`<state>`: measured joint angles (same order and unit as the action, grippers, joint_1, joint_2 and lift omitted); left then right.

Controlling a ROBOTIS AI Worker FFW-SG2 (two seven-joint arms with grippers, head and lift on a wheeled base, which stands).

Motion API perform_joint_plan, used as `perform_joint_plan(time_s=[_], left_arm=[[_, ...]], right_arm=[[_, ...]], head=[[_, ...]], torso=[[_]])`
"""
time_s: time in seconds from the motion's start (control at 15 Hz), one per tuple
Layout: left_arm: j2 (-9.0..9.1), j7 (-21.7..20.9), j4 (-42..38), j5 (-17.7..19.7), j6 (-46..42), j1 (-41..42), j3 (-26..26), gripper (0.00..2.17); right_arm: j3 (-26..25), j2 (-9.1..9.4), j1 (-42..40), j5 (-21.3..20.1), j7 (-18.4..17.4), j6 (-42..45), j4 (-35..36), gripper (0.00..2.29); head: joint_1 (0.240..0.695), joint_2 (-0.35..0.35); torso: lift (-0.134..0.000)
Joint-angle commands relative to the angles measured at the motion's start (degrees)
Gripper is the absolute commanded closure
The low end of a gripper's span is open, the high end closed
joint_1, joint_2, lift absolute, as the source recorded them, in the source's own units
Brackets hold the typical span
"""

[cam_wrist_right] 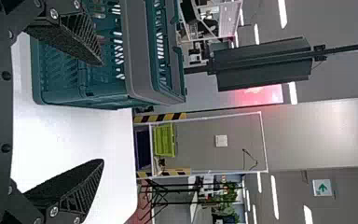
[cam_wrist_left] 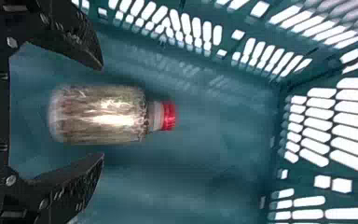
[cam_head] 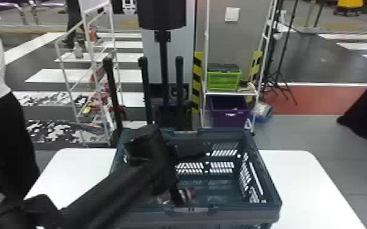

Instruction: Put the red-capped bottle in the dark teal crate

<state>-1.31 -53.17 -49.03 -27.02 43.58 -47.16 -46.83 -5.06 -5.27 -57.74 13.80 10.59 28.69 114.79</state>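
My left gripper (cam_head: 178, 198) reaches down inside the dark teal crate (cam_head: 269, 185), near its front wall. Beside its fingers the red-capped bottle (cam_head: 191, 193) is partly hidden by the gripper. In the left wrist view the bottle (cam_wrist_left: 100, 114) lies on the floor of the crate (cam_wrist_left: 205, 154), between the spread fingers of my left gripper (cam_wrist_left: 103, 112), with a gap on either side. My right gripper (cam_wrist_right: 103, 112) stands open and holds nothing, to the right of the crate (cam_wrist_right: 140, 56).
The crate stands on a white table (cam_head: 301, 182). Its perforated walls rise around the left gripper. Behind the table are a white wire rack (cam_head: 91, 54) and a shelf with a green crate (cam_head: 224, 79) above a purple bin (cam_head: 230, 114).
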Motion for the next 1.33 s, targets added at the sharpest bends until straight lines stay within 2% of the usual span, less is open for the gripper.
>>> perform_joint_plan(time_s=[0.0,0.2,0.27,0.33,0.47,0.53,0.67,0.8,0.87,0.93,1.07,1.13,1.2,1.27], left_arm=[[-1.59,-0.4,-6.4,-0.4,3.8,0.7,2.4,0.03],[-4.66,-1.3,-18.6,-0.2,8.1,3.6,9.9,0.04],[-6.95,-1.1,-25.0,0.4,8.1,5.9,13.6,0.04],[-8.71,-0.4,-31.2,1.6,8.1,8.6,17.4,0.04],[-10.29,1.6,-42.8,4.9,8.1,14.6,26.4,0.04],[-10.55,3.5,-49.8,8.6,8.2,19.0,33.3,0.04],[-10.99,10.0,-62.6,18.0,9.5,28.6,44.8,0.04],[-11.78,20.9,-75.1,31.9,7.7,42.0,58.0,0.04],[-10.90,25.5,-79.2,35.3,3.7,48.1,62.0,0.04],[-9.32,29.4,-83.6,36.4,-2.0,55.4,65.5,0.04],[-4.31,35.6,-88.6,40.1,-11.8,69.4,72.1,0.04],[-3.61,40.1,-89.3,41.8,-15.8,77.0,72.5,0.04],[-2.29,42.7,-87.3,41.9,-26.7,83.2,72.5,0.04],[-1.32,44.0,-84.0,44.1,-37.8,87.9,71.9,0.04]], right_arm=[[-0.2,0.00,0.0,0.0,0.0,0.0,0.0,0.15],[-0.7,0.00,0.0,0.0,-0.1,-0.9,0.3,0.14],[-0.7,0.00,0.0,0.0,-0.1,-1.2,0.4,0.14],[-0.8,0.00,0.0,0.0,-0.1,-1.4,0.6,0.14],[-1.0,0.00,0.1,-0.2,0.0,-2.6,1.1,0.14],[-1.0,0.00,0.1,-0.3,-0.1,-3.0,1.4,0.14],[-1.1,0.00,0.1,-0.5,0.0,-3.7,2.0,0.14],[-1.3,-0.26,0.1,-0.5,0.0,-4.6,2.4,0.14],[-1.3,-0.44,0.1,-0.5,0.0,-4.8,2.6,0.14],[-1.3,-0.61,0.2,-0.5,0.0,-5.3,2.8,0.14],[-1.2,-0.79,0.3,-0.5,0.0,-5.3,3.0,0.14],[-1.2,-1.23,0.4,-0.7,0.0,-5.8,3.0,0.14],[-1.2,-1.32,0.7,-0.8,0.0,-6.5,3.2,0.14],[-1.1,-1.40,1.0,-1.0,0.0,-7.2,3.6,0.14]], head=[[0.499,0.000],[0.499,0.000],[0.499,0.000],[0.499,0.000],[0.499,0.000],[0.499,0.000],[0.499,0.000],[0.499,0.000],[0.499,0.000],[0.499,0.000],[0.499,0.000],[0.499,0.000],[0.499,0.000],[0.499,0.000]], torso=[[0.000],[0.000],[0.000],[0.000],[0.000],[0.000],[0.000],[0.000],[0.000],[0.000],[0.000],[0.000],[0.000],[0.000]])
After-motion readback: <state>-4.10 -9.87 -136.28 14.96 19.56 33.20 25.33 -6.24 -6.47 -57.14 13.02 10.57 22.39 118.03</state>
